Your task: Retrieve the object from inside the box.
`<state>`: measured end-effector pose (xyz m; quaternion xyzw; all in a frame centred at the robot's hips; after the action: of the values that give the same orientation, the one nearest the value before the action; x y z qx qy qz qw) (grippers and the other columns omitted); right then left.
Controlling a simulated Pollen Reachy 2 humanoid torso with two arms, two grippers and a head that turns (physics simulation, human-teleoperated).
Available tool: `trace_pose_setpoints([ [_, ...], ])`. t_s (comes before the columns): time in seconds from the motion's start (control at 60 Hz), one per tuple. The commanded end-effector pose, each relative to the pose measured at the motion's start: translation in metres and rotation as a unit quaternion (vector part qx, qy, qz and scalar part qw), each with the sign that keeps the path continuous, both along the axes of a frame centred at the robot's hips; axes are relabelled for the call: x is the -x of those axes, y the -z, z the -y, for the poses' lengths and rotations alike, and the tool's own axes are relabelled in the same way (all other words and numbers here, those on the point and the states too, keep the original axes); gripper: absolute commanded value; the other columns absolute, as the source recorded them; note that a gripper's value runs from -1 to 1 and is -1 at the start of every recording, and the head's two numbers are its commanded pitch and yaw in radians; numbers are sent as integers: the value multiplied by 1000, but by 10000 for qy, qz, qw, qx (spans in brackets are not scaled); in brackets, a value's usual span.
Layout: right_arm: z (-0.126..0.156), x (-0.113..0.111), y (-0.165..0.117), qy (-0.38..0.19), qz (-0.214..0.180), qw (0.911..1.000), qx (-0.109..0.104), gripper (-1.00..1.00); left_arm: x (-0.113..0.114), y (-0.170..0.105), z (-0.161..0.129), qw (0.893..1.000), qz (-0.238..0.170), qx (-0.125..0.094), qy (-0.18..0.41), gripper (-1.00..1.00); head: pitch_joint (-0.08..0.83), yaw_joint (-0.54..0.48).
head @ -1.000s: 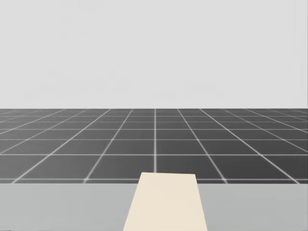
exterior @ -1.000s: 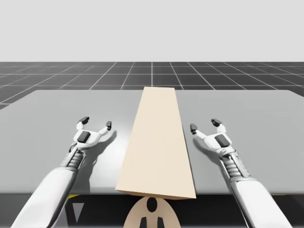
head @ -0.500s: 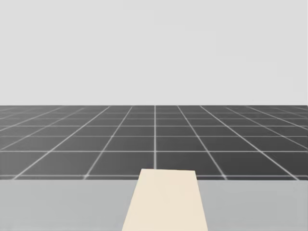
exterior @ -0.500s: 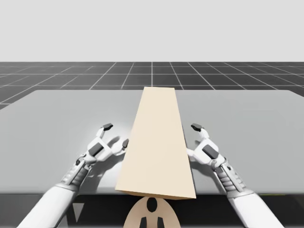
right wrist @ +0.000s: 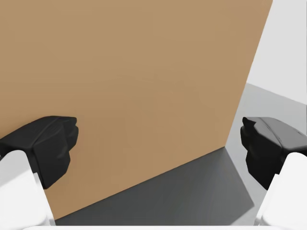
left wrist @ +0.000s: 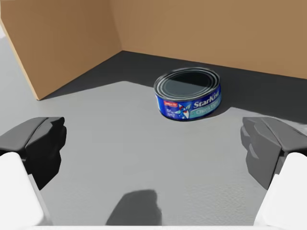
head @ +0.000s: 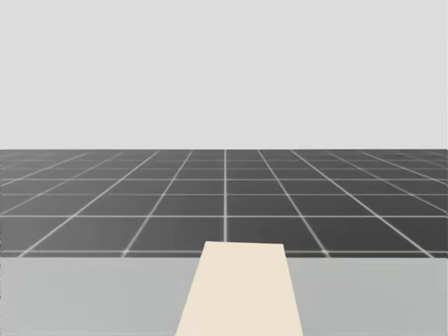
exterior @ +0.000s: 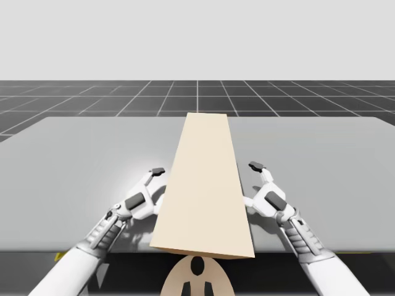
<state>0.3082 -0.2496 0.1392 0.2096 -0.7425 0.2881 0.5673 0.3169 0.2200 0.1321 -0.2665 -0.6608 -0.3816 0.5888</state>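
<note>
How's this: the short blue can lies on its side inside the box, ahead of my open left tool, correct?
No. In the left wrist view the short blue can stands upright on its base, not on its side. It is inside the box, ahead of the open left tool.

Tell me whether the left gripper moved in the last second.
Yes. In the high view my left gripper has shifted right, toward the tan box.
</note>
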Motion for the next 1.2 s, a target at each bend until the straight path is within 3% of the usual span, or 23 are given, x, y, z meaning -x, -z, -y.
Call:
trace_pose_setpoints([
  [0.017,-6,0,-2,-130,106,9998,-85,-1000,-14,-2,11,9995,-129,-6,299,-1000,37,7],
  [0.1,-6,0,-2,-176,130,9997,-82,-1000,-25,-1,22,9988,-128,-119,455,-1000,40,10],
  [0.383,-9,3,-2,-263,209,9994,-32,-1000,-62,14,45,9950,-372,-127,913,-1000,56,12],
  [0.567,-10,4,-2,-307,263,9992,-15,-1000,-73,22,62,9899,-395,-334,1320,-1000,61,1],
  [0.867,-10,5,-2,-391,259,9989,-32,-1000,-96,22,76,9833,-467,-413,1711,-1000,80,-15],
  [1.033,-10,6,-2,-460,300,9985,-26,-1000,-105,25,91,9750,-466,-572,2095,-1000,90,-26],
  [1.2,-12,7,0,-519,305,9982,18,-1000,-109,26,100,9655,-488,-566,2495,-1000,99,-36],
])
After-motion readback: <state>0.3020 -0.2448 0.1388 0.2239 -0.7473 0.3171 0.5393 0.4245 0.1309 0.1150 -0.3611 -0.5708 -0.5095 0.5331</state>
